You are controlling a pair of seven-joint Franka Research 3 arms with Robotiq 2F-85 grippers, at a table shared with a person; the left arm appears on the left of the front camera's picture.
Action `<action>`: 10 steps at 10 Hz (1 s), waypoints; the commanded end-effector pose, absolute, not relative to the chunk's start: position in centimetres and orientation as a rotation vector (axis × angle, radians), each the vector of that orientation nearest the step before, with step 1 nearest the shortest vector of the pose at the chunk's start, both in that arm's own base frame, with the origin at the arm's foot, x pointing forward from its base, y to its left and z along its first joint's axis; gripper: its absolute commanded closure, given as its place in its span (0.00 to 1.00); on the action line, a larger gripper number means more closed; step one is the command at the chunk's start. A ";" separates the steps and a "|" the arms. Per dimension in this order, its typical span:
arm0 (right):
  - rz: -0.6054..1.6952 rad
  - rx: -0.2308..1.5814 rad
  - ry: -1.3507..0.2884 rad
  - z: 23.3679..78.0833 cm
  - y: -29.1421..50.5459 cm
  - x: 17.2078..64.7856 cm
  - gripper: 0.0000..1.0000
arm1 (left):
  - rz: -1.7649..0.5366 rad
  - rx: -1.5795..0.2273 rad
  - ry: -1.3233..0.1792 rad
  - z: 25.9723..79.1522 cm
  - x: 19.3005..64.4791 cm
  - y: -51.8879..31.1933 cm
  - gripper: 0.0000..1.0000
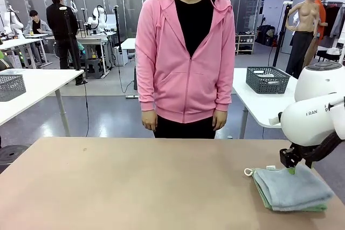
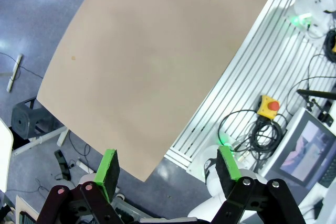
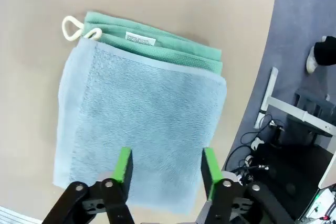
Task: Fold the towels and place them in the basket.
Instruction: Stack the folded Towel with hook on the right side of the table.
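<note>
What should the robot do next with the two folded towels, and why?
Probably lift the open right gripper clear. The blue-grey towel already lies folded on the green towel, apparently let go; a fresh grasp on the whole stack could follow.

The two towels lay stacked at the near right corner of the table, one folded on top of the other, whose far edge, loop and label stuck out behind it. The right gripper hung just above the stack's far side, and in its wrist view its fingers stood apart over the top towel. A person stood behind the table's far edge, near the middle. Behind, on another table to the right, sat a basket
</note>
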State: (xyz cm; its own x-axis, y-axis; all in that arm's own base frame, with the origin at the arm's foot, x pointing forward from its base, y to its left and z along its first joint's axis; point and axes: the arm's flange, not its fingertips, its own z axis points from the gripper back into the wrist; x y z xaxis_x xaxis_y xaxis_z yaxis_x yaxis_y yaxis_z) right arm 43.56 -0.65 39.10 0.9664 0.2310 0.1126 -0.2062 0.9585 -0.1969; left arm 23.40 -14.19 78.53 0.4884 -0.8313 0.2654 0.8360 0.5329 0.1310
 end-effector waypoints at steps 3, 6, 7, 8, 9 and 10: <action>0.196 -0.263 -0.123 40.0 0.6 43.5 0.00 | -1.002 -0.011 -0.318 78.7 23.3 -14.2 0.07; 0.221 -0.215 -0.133 39.8 -0.2 43.3 0.00 | -1.002 -0.011 -0.318 78.7 23.3 -14.2 0.07; 0.221 -0.215 -0.133 39.8 -0.2 43.3 0.00 | -1.002 -0.011 -0.318 78.7 23.3 -14.2 0.07; 0.221 -0.215 -0.133 39.8 -0.2 43.3 0.00 | -1.002 -0.011 -0.318 78.7 23.3 -14.2 0.07; 0.221 -0.215 -0.133 39.8 -0.2 43.3 0.00 | -1.002 -0.011 -0.318 78.7 23.3 -14.2 0.07; 0.221 -0.215 -0.133 39.8 -0.2 43.3 0.00 | -1.002 -0.011 -0.318 78.7 23.3 -14.2 0.07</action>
State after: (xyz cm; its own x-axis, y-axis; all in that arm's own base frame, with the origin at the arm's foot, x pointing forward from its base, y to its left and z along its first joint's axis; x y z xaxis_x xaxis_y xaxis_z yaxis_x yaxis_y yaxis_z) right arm 43.38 -0.05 39.82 0.9669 0.2312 0.1075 -0.2021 0.9521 -0.2294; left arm 23.40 -14.19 78.53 0.4883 -0.8313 0.2654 0.8360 0.5329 0.1310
